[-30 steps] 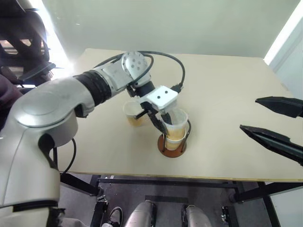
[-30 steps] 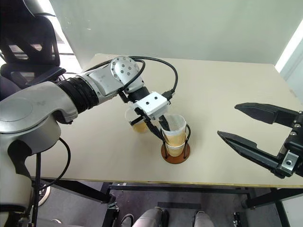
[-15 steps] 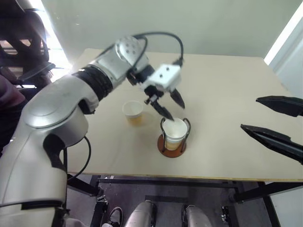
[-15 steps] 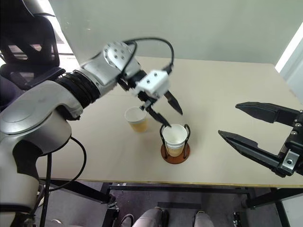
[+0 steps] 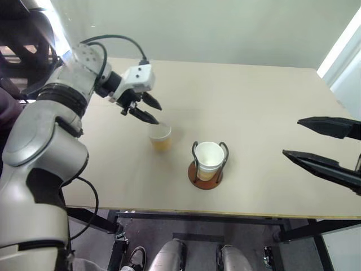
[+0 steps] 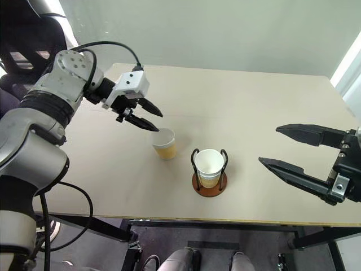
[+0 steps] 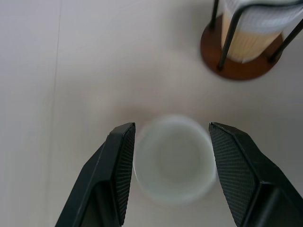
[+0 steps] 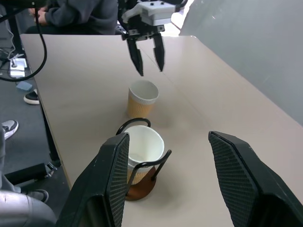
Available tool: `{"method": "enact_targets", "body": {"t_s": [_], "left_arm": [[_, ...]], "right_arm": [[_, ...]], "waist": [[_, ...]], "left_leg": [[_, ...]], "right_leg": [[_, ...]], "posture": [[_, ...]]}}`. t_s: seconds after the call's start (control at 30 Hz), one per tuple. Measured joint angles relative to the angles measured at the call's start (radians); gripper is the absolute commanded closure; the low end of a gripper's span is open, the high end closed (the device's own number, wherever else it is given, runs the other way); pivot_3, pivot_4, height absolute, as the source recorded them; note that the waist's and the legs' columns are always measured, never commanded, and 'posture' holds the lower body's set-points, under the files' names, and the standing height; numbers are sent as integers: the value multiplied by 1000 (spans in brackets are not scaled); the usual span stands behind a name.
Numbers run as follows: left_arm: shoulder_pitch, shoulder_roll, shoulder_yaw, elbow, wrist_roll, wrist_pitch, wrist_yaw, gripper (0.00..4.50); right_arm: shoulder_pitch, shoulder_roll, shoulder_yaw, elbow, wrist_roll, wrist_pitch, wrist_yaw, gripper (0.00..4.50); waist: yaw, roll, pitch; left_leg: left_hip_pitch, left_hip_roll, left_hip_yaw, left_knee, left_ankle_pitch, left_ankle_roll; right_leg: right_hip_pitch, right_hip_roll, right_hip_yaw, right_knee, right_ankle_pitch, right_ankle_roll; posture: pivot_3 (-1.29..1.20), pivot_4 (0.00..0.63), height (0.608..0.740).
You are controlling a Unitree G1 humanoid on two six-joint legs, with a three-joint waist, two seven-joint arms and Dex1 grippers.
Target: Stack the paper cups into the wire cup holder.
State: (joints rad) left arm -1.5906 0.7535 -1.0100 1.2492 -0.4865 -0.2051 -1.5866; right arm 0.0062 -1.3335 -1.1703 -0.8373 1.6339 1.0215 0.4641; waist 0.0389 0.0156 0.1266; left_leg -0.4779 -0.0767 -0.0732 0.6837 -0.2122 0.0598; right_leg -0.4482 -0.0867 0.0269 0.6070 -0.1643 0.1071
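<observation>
paper cups sit at two spots on the worktop (image 6: 271, 118). nearest the front edge, the wire cup holder (image 6: 209, 171) stands upright on its reddish-brown base, and its two black loops hem in a stacked cup (image 6: 209, 164) whose white mouth faces up; how many cups are nested inside cannot be told. the loops are there to keep the stack from tipping, so anything added must drop straight down between them.

just beyond the holder, towards the robot's left, a loose cup (image 6: 163, 143) stands on its own, upright, mouth up, apart from the holder. that pose suits a grip from above, across the rim.

above and slightly behind that cup hangs the left pincer (image 6: 151, 118), released and empty, angled downward with its black fingers (image 7: 118, 161) spread; from the wrist, the cup's mouth lies between them. by the look of it, it is lining up to close on this cup, the next one for the stack.

off at the robot's right side, well clear of both cups, the right pincer (image 6: 285, 147) is spread too and carries nothing, seemingly held out of the way.

at the worktop's left end, a seated person (image 8: 75, 12) is in view.
</observation>
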Motion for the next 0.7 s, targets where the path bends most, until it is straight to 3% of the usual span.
{"method": "enact_targets", "body": {"t_s": [0.23,0.7], "left_arm": [[50,-11,56,-1,81,25,0,1874],[108,-31,-8,-21,141,-3,0,1874]], "right_arm": [[-22,7,62,9,-61,-29,45,1796],[-31,7,70,11,-62,-26,59,1796]], "waist": [[2,0,0],[2,0,0]], "left_leg": [[0,1,1,-1,4,7],[3,1,2,0,3,5]], "right_leg": [[-1,2,1,1,-1,-2],[1,1,1,2,-1,-2]], "posture": [[0,150,740],[0,150,740]]}}
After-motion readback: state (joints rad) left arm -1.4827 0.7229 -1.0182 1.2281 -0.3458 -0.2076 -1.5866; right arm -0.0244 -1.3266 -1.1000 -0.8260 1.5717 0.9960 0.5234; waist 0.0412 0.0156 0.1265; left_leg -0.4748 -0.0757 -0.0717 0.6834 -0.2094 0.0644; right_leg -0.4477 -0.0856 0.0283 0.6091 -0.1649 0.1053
